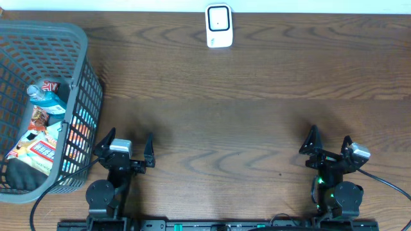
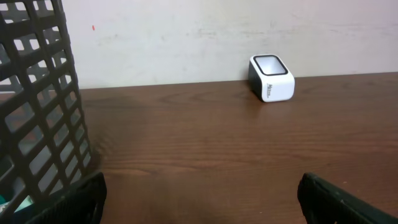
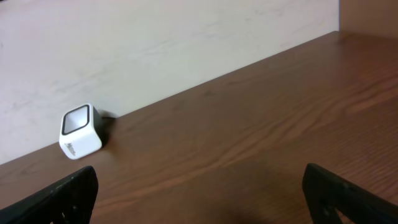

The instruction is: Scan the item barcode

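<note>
Desk: A dark brown wood-grain desk is seen from above and fills nearly the whole view. A pale wall is met at its far edge.
Basket: A grey plastic mesh basket is set at the far left of the desk, just beside the left arm.
Left end effector: The left end effector is held raised over the near edge. Its jaws are spread wide and nothing is gripped between them.
Right end effector: The right end effector is placed well apart on the near right. It is likewise opened wide and empty.
Scanner: A small white barcode scanner with a dark window is stood at the far edge, near the middle and close to the wall, well apart from both arms.
Items: The goods to be scanned are all found inside the basket. A bottle with a blue label and a printed packet can be told apart; others are heaped and partly hidden. No barcode can be made out.
Progress: Nothing has been picked up yet, so the task is judged to be at its start.
Risk, basket: Fingers could be snagged on the mesh or rim if lowered too near the wall, and the basket dragged or tipped.
Risk, grasp: Two heaped items could be pinched together, or the round bottle let slip.
Risk, scan: The barcode could be turned away from the window or covered by fingers, so no read would be made.
</note>
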{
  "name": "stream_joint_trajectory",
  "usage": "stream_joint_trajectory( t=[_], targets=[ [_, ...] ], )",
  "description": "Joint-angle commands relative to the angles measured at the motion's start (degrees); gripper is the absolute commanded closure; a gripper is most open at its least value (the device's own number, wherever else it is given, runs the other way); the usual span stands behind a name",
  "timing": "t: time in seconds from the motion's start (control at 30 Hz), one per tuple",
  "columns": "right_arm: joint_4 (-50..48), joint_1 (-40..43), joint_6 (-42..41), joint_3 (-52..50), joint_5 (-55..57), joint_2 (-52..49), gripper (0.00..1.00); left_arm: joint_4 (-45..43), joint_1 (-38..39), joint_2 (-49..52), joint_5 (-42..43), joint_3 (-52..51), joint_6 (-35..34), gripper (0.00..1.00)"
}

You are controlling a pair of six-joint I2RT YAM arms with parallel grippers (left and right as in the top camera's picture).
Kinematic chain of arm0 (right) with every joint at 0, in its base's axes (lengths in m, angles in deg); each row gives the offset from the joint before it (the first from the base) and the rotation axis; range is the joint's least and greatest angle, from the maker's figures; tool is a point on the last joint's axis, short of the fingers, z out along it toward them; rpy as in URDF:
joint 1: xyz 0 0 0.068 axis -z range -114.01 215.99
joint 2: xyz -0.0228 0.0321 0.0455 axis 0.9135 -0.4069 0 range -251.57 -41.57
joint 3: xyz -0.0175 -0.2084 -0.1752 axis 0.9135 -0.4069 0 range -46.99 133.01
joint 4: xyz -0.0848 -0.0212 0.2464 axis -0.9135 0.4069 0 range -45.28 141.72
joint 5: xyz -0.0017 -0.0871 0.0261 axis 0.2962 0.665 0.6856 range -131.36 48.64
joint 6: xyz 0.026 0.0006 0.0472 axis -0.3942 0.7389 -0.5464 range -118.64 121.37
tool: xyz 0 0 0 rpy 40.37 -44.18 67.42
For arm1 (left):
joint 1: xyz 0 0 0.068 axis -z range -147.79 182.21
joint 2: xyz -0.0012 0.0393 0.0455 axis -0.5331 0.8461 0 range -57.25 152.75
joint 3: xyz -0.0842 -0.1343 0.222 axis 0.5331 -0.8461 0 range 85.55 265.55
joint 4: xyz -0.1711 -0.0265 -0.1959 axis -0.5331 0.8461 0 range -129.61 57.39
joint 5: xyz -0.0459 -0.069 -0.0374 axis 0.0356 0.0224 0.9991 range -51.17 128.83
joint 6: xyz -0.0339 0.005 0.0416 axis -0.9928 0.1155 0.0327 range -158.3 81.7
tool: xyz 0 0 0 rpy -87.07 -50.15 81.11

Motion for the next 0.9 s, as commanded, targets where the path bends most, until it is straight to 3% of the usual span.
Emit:
stream_joint_trajectory(
  t=[0.0,0.27,0.47,0.6,0.87],
  targets=[
    [0.0,0.8,-0.8,-0.2,-0.2,0.2,0.01,1.9,0.1,-0.3,0.3,-1.0,-0.5,0.02],
    [0.0,0.8,-0.8,-0.2,-0.2,0.2,0.01,1.8,0.1,-0.3,0.4,-1.0,-0.5,0.02],
    [0.0,0.8,-0.8,-0.2,-0.2,0.2,0.01,-0.1,0.2,-0.3,9.1,-0.6,-3.2,0.02],
    [0.0,0.8,-0.8,-0.2,-0.2,0.2,0.01,-0.2,0.2,-0.3,12.7,2.3,-9.3,0.02],
    [0.0,0.8,-0.8,-0.2,-0.2,0.2,0.01,0.3,0.2,1.4,17.2,10.9,-9.6,0.02]
  ],
)
